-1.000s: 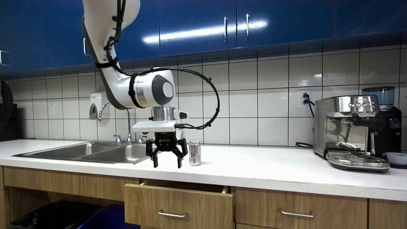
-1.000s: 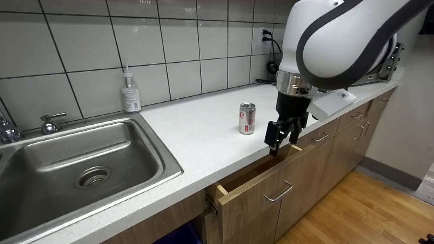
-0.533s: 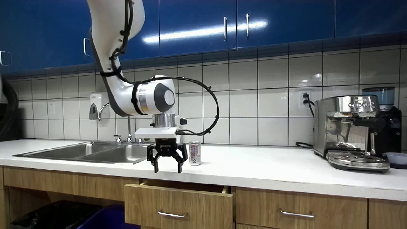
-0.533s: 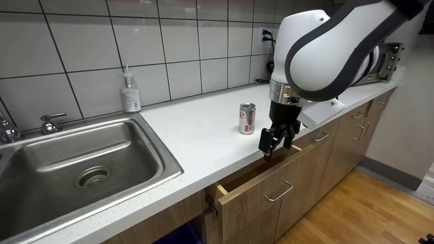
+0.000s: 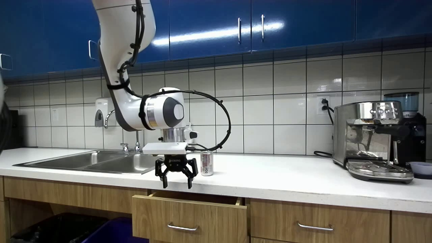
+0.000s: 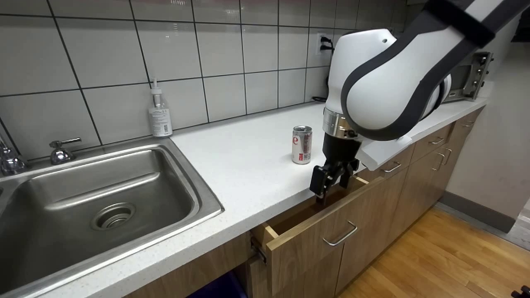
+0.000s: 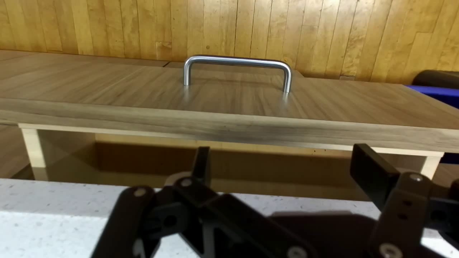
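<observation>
My gripper (image 5: 177, 185) is open with nothing between its fingers. It points straight down above the partly pulled-out wooden drawer (image 5: 189, 217). In an exterior view the gripper (image 6: 332, 193) hangs at the drawer opening, just off the counter's front edge. In the wrist view the open gripper (image 7: 282, 147) spans the drawer's shaded inside (image 7: 272, 168). The drawer's metal handle (image 7: 236, 61) lies beyond the fingers. I cannot tell whether a fingertip touches the drawer. A silver and white can (image 6: 302, 145) stands upright on the counter near the gripper, apart from it; it shows in both exterior views (image 5: 207, 163).
The white counter (image 6: 248, 153) has a front edge beside the gripper. A double steel sink (image 5: 91, 162) lies to one side, with a soap bottle (image 6: 160, 116) behind it. An espresso machine (image 5: 371, 135) stands at the far end. Blue cabinets (image 5: 209, 27) hang above.
My gripper has moved down, closer to the drawer opening, and stays open. The can and the drawer have not moved.
</observation>
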{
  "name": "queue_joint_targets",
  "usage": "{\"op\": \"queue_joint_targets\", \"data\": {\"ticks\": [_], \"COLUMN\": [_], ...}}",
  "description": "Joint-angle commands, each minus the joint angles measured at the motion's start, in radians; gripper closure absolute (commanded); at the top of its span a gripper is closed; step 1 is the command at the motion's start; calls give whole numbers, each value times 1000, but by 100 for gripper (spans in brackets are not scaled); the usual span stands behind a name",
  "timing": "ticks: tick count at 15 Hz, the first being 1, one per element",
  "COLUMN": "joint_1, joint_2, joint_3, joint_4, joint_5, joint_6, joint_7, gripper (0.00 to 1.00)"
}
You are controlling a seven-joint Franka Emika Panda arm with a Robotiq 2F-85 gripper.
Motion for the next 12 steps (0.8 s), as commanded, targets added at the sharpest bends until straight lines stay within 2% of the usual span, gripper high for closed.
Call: {"op": "queue_joint_targets", "data": {"ticks": [1,12], "joint_1": [-1,1], "joint_2": [36,135], "joint_3": [-1,-4], "joint_4": [32,115], "joint_5": [-13,-27], "joint_6": [23,39], "joint_7": [-14,-29], "gripper": [0,0]}}
